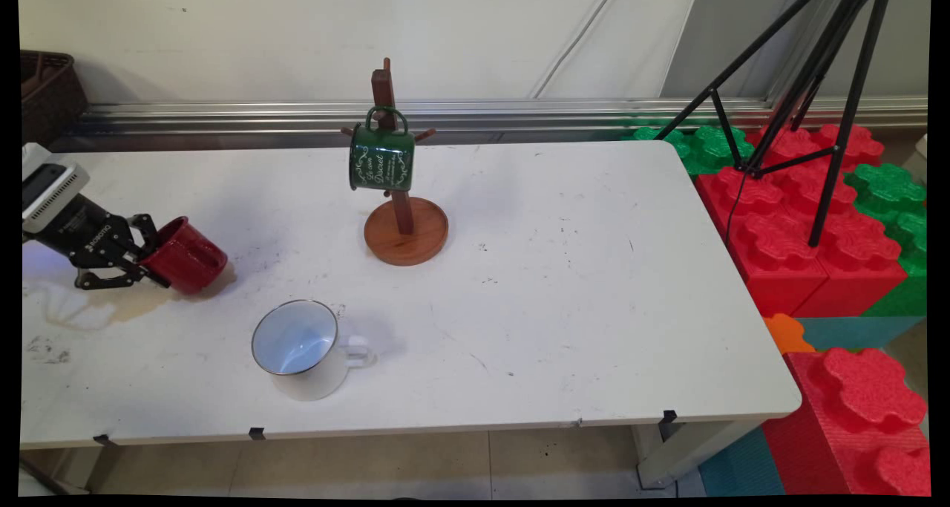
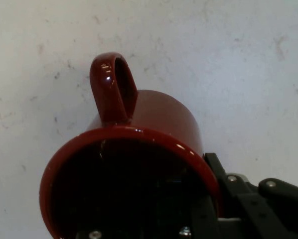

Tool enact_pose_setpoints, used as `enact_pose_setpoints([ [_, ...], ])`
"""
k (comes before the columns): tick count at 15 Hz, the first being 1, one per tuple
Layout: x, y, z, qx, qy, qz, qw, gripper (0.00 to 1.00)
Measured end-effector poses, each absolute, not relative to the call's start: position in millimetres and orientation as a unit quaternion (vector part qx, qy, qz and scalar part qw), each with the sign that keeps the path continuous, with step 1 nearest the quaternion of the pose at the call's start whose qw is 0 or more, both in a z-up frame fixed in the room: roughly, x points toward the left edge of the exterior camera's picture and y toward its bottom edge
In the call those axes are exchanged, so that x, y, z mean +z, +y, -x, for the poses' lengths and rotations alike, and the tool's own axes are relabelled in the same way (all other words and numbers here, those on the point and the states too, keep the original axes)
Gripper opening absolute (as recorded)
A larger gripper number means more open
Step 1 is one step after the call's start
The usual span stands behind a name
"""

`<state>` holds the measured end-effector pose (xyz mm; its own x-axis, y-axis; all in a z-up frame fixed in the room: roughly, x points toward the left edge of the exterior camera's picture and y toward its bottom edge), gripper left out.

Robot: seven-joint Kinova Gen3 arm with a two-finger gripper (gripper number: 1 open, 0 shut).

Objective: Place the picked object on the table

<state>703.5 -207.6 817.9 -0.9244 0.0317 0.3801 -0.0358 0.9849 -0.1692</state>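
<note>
A red mug (image 1: 184, 256) hangs tilted just above the table's left side, held by its rim in my gripper (image 1: 148, 258), which is shut on it. In the hand view the red mug (image 2: 134, 164) fills the lower half, its mouth toward the camera and its handle (image 2: 113, 87) pointing up; one finger (image 2: 228, 194) presses the rim from outside on the right. A white enamel mug (image 1: 300, 347) stands upright nearby, toward the front. A green enamel mug (image 1: 381, 158) hangs on a wooden mug tree (image 1: 404, 229) at the table's middle back.
A stain (image 1: 111, 306) marks the table beneath the gripper. A dark basket (image 1: 48, 95) stands at the back left. Off the table's right edge are red and green foam blocks (image 1: 801, 225) and a black tripod (image 1: 809, 84).
</note>
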Motion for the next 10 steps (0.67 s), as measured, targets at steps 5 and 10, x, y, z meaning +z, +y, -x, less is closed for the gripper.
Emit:
enact_pose_setpoints([
  [5,816.2,-206.9,-702.7,0.086,-0.979,0.01,0.184,0.0],
  [10,815.6,-207.1,-700.3,0.087,-0.98,0.019,0.179,0.0],
])
